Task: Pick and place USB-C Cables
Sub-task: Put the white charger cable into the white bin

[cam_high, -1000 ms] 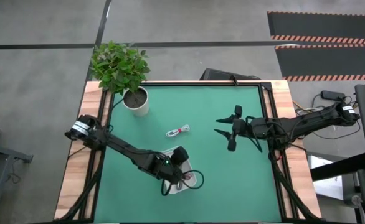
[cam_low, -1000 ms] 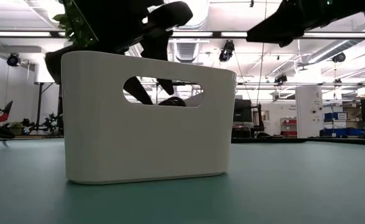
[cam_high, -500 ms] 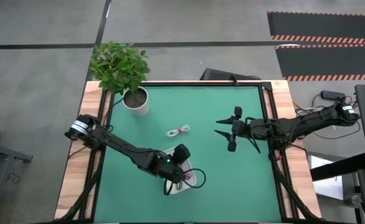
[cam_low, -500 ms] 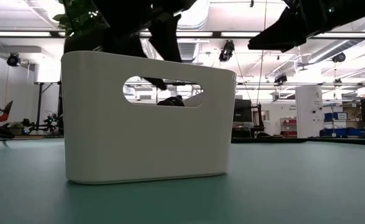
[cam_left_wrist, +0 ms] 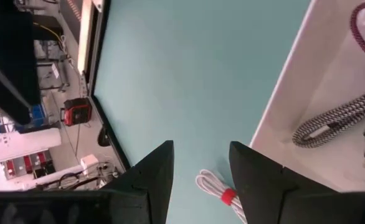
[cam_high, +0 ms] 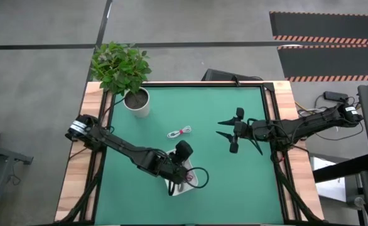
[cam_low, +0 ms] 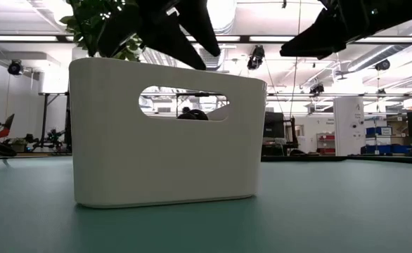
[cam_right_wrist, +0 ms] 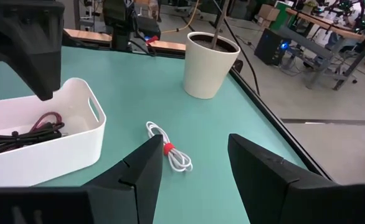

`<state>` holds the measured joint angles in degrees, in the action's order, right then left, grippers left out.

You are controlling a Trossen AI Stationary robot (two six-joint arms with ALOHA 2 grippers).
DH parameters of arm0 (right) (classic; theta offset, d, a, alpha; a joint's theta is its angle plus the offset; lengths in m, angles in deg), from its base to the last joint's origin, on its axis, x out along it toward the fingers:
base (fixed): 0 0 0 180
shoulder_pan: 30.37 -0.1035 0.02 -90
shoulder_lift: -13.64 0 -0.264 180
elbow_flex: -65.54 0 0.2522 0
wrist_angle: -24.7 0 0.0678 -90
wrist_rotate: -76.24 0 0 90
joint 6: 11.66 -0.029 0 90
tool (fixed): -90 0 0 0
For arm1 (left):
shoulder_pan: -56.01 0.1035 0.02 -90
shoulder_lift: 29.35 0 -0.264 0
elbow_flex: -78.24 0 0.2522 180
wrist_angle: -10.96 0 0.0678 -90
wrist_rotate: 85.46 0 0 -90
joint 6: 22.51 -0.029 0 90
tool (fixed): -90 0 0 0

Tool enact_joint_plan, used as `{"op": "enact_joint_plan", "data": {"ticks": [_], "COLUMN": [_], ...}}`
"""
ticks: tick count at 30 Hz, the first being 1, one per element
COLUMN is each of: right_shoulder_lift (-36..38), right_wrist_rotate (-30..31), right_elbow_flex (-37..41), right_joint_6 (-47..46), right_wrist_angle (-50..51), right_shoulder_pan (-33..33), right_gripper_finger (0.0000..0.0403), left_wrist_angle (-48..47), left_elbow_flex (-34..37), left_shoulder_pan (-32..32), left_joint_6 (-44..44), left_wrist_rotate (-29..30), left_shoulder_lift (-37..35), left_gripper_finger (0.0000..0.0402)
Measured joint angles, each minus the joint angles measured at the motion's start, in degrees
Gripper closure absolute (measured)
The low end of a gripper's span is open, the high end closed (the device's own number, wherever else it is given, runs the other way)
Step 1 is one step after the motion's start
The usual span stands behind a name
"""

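Change: left gripper (cam_left_wrist: 200, 165) has lifted out of the white tray (cam_high: 200, 182), fingers spread, holding nothing.
Tray: three cables dropped inside.
Remaining: white cable (cam_high: 179, 132) mid-table.
Right gripper (cam_right_wrist: 189, 163): open, waiting at right.

- From above I see the desk (cam_high: 203, 113) with its green mat, wooden strips along both sides, on a grey concrete floor (cam_high: 39, 69).
- Dark lines (cam_high: 171, 44) cross that floor beyond the desk.
- Black mats with striped orange edges (cam_high: 328, 37) lie at the far right.
- A potted plant (cam_high: 124, 72) stands on the far left corner of the desk.
- Looking level across the desk, I see a big open hall: long ceiling light strips (cam_low: 23, 38), silver ducting (cam_low: 213, 53), and hanging lamps (cam_low: 256, 57).
- A white cabinet (cam_low: 348, 125) and shelves with blue bins (cam_low: 385, 137) stand far off on the right.
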<state>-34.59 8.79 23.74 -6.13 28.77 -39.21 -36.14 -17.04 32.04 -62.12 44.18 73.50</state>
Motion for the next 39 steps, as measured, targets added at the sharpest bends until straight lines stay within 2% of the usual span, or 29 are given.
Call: {"op": "enact_joint_plan", "data": {"ticks": [16, 22, 26, 31, 39], "right_shoulder_lift": [0.0, 0.0, 0.0, 0.0, -3.9], "right_wrist_rotate": [0.0, -0.8, -5.8, -6.4, -6.5], "right_elbow_flex": [0.6, 0.9, 1.0, 1.0, 0.9], "right_joint_6": [0.0, -0.4, -0.6, -4.1, -10.5], "right_wrist_angle": [0.0, 0.0, -0.2, -0.3, -2.1], "right_shoulder_pan": [0.0, 0.0, 0.0, 0.0, 0.0], "right_gripper_finger": [0.0232, 0.0232, 0.0232, 0.0232, 0.0232], "left_wrist_angle": [3.3, 5.9, 5.8, 9.0, 30.6], "left_elbow_flex": [-3.3, -2.9, -1.4, 3.1, 18.8], "left_shoulder_pan": [3.4, 2.8, 0.7, -2.0, -3.4], "left_joint_6": [1.6, 13.2, 17.8, 21.3, 18.0], "left_wrist_rotate": [1.9, 15.4, 21.3, 22.9, 23.9], "left_shoulder_lift": [0.0, -0.6, -3.1, -9.0, -19.9], "left_gripper_finger": [0.0262, 0.0263, 0.0263, 0.0263, 0.0263]}}
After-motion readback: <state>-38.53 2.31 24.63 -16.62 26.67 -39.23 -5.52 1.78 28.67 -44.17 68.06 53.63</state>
